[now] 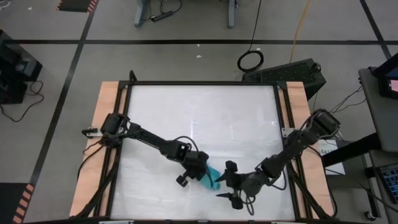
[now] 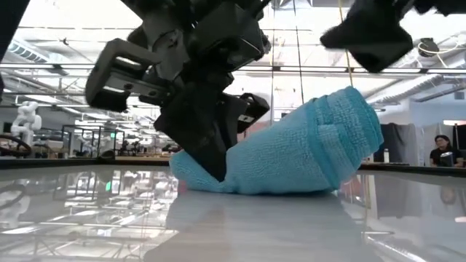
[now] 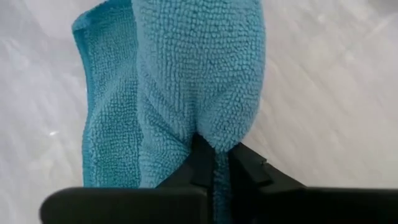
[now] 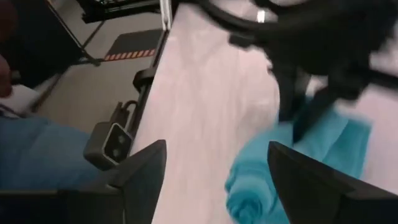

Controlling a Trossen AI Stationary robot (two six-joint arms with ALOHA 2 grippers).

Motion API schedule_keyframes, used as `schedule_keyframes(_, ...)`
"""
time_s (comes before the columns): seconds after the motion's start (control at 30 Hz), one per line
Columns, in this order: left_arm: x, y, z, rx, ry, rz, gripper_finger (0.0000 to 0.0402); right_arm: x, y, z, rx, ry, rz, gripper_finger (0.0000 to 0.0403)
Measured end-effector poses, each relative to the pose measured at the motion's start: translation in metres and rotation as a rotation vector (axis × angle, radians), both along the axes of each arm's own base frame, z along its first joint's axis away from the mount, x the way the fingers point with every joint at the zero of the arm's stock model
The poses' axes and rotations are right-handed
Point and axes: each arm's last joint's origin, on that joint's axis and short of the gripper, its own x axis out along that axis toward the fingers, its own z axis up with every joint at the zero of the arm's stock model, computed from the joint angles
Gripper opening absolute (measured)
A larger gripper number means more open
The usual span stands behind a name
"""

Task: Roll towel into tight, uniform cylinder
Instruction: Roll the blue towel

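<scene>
Turquoise towel (image 1: 211, 178) is half-rolled on the surface (image 1: 205, 118), left claw (image 3: 214, 165) clenched on its end; right claw (image 4: 214, 171) released, hovering just beside it.

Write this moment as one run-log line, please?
left gripper: shut on towel | right gripper: open, beside towel | towel: partly rolled, on table
</scene>
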Motion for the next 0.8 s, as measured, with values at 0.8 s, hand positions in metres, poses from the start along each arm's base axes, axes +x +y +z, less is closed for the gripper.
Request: schedule_keyframes(0.8,0.009,0.048,0.005,-0.422,0.106,-0.023,0.0036,0.030,-0.003,-0.051,-0.467,0.019,0.130,0.0174)
